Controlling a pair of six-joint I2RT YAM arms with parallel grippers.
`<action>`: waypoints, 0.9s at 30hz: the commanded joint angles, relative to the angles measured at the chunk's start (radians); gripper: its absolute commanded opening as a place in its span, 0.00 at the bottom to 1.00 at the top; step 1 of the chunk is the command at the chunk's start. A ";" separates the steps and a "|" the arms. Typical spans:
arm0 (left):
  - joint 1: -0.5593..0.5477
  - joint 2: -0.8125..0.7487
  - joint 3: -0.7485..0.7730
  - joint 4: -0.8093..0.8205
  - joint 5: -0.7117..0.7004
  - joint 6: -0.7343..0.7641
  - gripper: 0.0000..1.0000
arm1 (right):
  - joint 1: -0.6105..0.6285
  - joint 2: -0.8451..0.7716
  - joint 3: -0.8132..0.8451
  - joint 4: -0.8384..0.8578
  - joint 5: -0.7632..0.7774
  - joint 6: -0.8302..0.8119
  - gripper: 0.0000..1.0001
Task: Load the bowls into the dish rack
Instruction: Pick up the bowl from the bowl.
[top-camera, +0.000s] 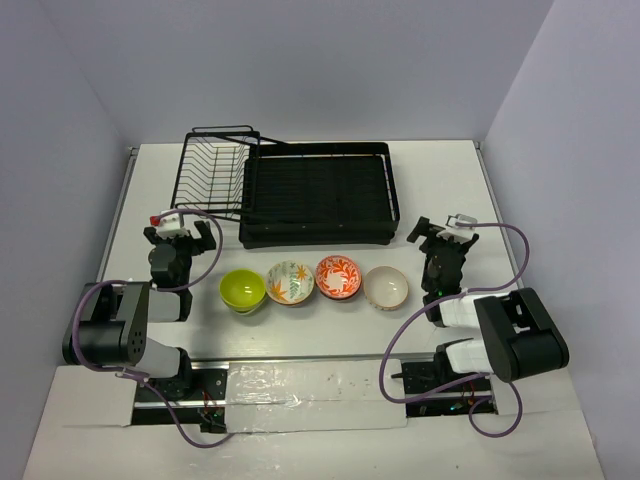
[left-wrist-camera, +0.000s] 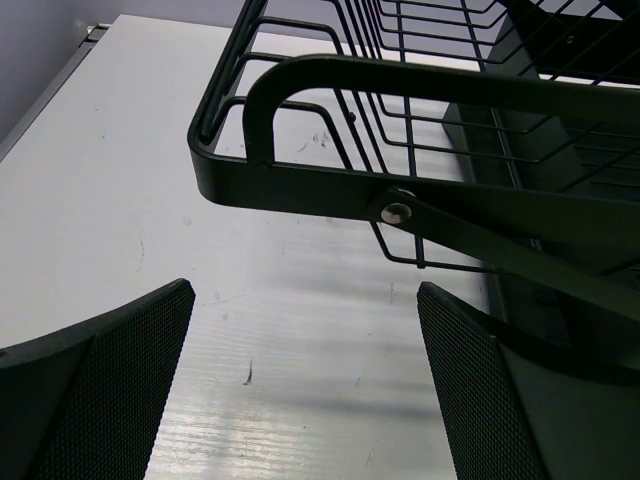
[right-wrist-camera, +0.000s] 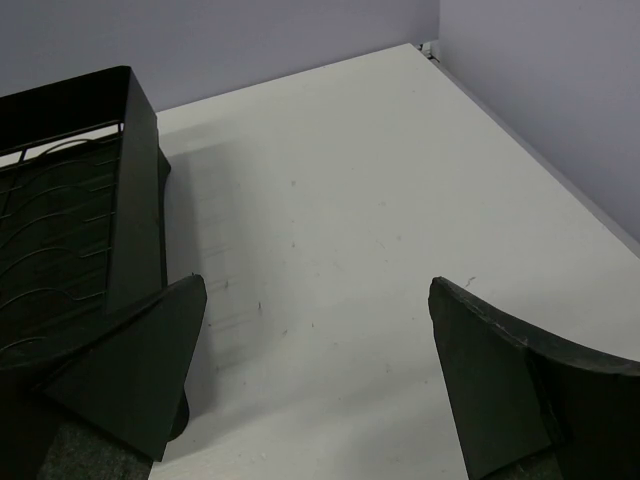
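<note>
Four bowls stand in a row on the table, none yet loaded. Left gripper: fingers spread wide, nothing between them, bare table beneath. The wire basket of the dish rack hangs just ahead of and above the fingertips. The lime green bowl sits behind those fingertips and to their right, nearer the arm bases. Next rightward come the white bowl with orange leaves, the red-orange bowl and the cream-pink bowl, close-set, the middle pair apparently rim to rim. The cream-pink bowl lies behind and to the left of the right gripper, whose fingers are likewise wide apart and empty; the rack's right end wall stands ahead to their left. Assessment: the step in hand is the first pick. Recommended: each arm draws back, turns inward to its nearest outer bowl, lowers one finger inside the rim and one outside, and pinches the wall firmly. Lifting straight up before travelling should spare the neighbours. Clearance over the rack's raised edge requires attention.
</note>
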 joint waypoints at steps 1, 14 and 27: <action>0.007 0.008 0.026 0.035 0.023 -0.017 0.99 | -0.011 -0.004 0.014 0.036 0.000 -0.002 1.00; 0.007 0.004 0.024 0.035 -0.005 -0.028 0.99 | -0.012 -0.019 0.011 0.038 0.005 -0.001 1.00; 0.007 -0.017 0.072 -0.059 0.009 -0.025 0.99 | -0.011 -0.039 -0.002 0.036 -0.003 -0.002 1.00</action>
